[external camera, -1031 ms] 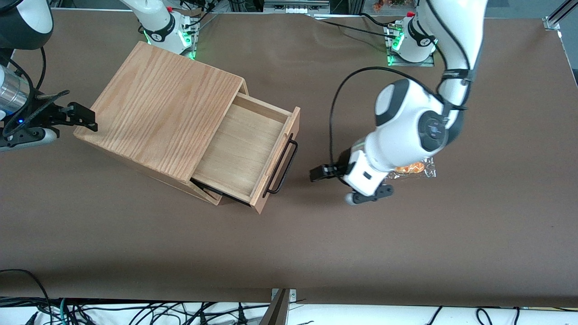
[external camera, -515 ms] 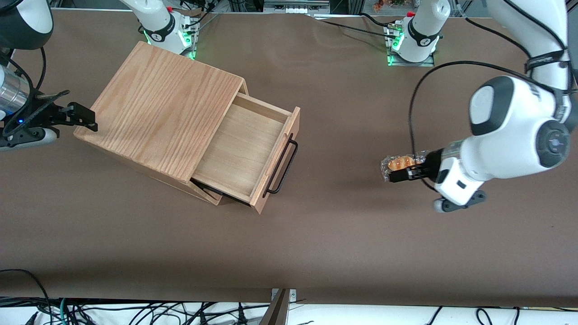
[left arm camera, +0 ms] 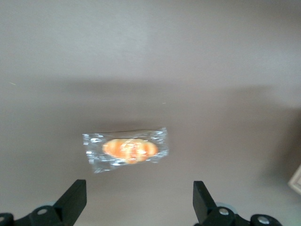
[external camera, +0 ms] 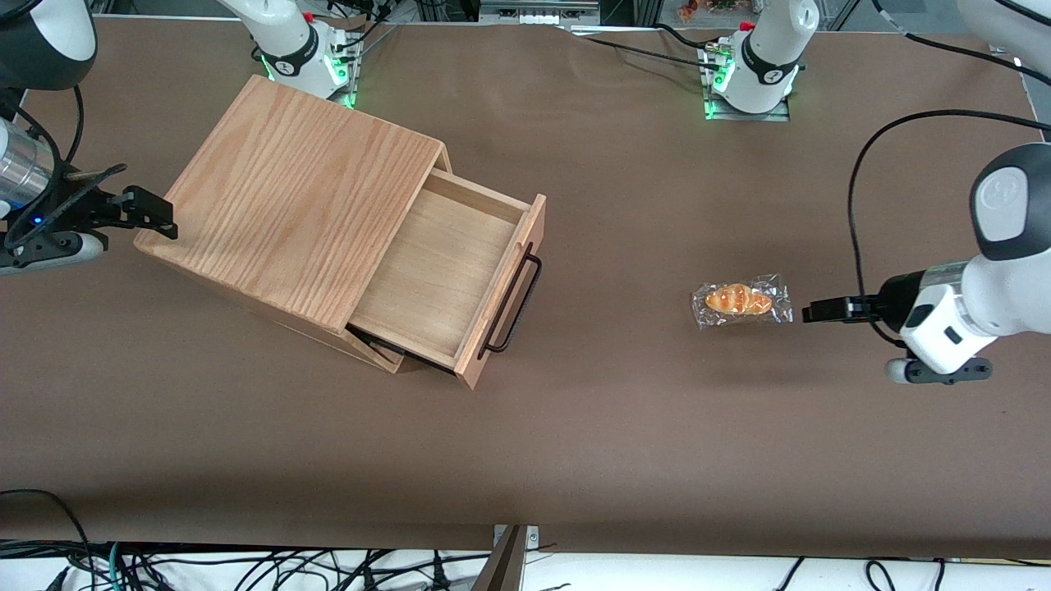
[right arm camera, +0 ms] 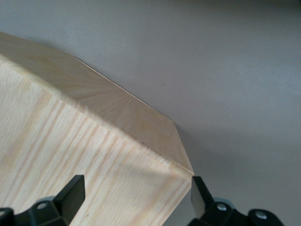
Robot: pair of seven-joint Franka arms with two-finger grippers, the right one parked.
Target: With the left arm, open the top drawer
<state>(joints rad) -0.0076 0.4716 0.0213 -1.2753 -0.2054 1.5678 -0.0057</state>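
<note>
- The top drawer (external camera: 443,275) stands pulled well out of the oak box (external camera: 287,201), its bare wooden floor showing
- Its black bar handle (external camera: 516,302) runs along the front panel, which faces the working arm's end of the table
- A wrapped bread roll (external camera: 741,301) lies between drawer and gripper (external camera: 813,313) (just beside the fingertips)
- The gripper's fingers are spread and hold nothing, well apart from the handle; the drawer looks open enough already

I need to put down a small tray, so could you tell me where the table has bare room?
The brown table is bare between the top drawer's black handle and the wrapped bread roll, and along the whole camera-side edge. It is tighter around the roll, where the open left gripper hovers beside it, and around the oak box.
</note>
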